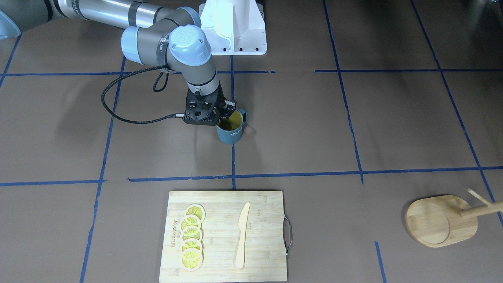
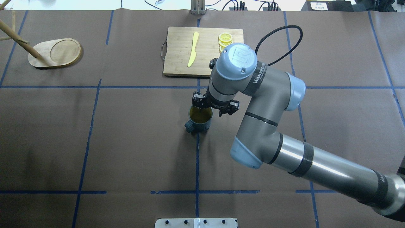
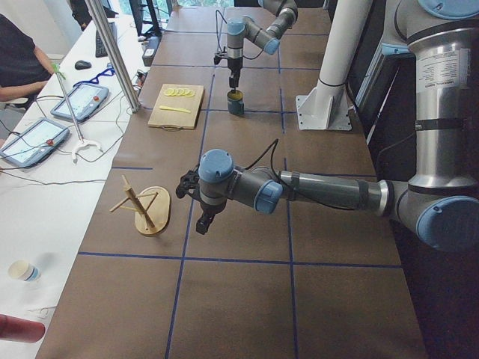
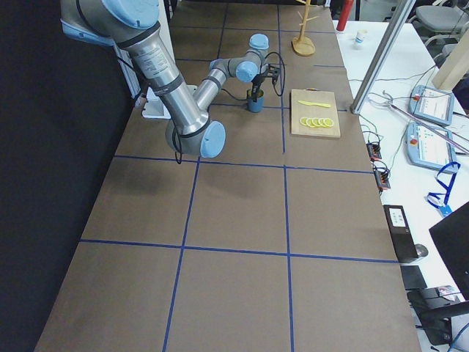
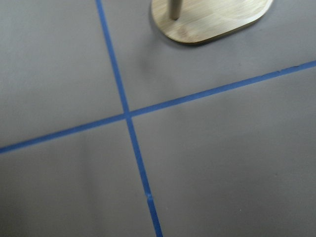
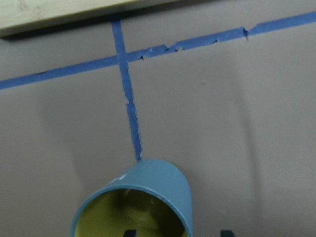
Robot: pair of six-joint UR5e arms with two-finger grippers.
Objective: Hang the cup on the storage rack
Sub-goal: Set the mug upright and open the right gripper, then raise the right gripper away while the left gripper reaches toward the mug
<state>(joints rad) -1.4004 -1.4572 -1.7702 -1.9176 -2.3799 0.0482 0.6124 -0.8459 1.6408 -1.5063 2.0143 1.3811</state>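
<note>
The cup, dark teal-grey with a yellow inside and "HOME" lettering, stands near the table's middle; it also shows from overhead with its handle toward the robot's left. My right gripper points down at the cup's rim. In the right wrist view its fingertips stand apart, one inside the cup and one outside its wall, so it is open. The storage rack stands at the far left corner, empty. My left gripper hovers near the rack; it is open.
A bamboo cutting board with a metal handle lies beyond the cup, bearing a yellow knife and lemon slices. Blue tape lines grid the brown table. The left wrist view shows the rack's base and tape.
</note>
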